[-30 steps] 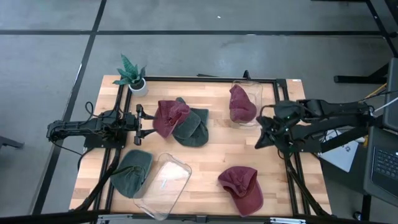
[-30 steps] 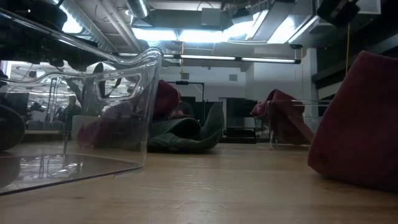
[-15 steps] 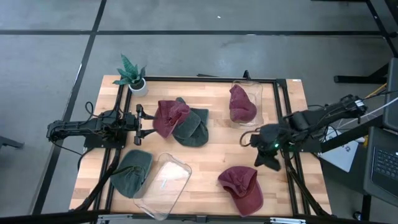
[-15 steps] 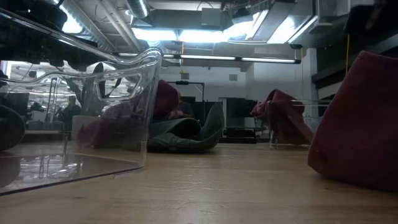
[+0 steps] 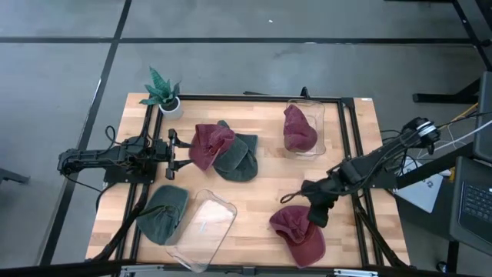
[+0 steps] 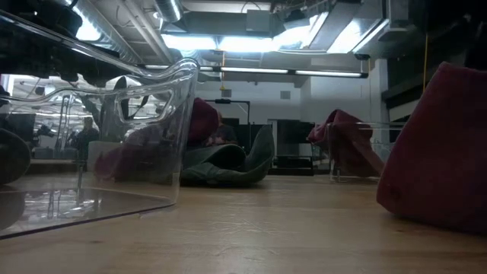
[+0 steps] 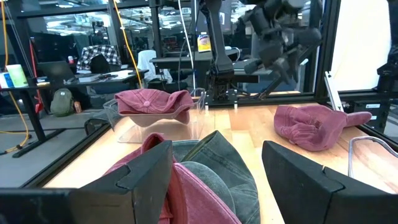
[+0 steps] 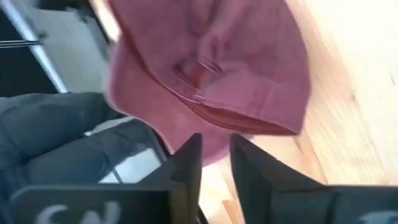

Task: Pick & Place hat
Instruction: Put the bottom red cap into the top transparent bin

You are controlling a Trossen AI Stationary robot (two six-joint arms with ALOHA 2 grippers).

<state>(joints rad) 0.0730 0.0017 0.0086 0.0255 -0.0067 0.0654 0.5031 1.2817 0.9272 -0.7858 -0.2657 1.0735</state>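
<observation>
A red hat [image 5: 298, 231] lies on the wooden table near its front right; it fills the right wrist view [image 8: 211, 68] and shows at the low view's right [image 6: 437, 144]. My right gripper [image 5: 314, 206] hovers just over this hat's far right edge, slanting down. Its fingers [image 8: 214, 162] stand slightly apart with nothing between them. A second red hat [image 5: 209, 143] rests on a green hat [image 5: 240, 158] at mid-left. My left gripper [image 5: 175, 150] waits level and open just left of that pair [image 7: 217, 180].
A clear bin [image 5: 317, 117] at the far right holds another red hat [image 5: 298, 127]. A second clear bin [image 5: 201, 227] stands upright near the front, with a green hat [image 5: 163, 211] left of it. A potted plant [image 5: 163, 94] stands at the far left corner.
My right gripper has swung from beside the far right bin toward the table's near edge and down, rolling as it went. It now hangs over the front right red hat. No hat has moved.
</observation>
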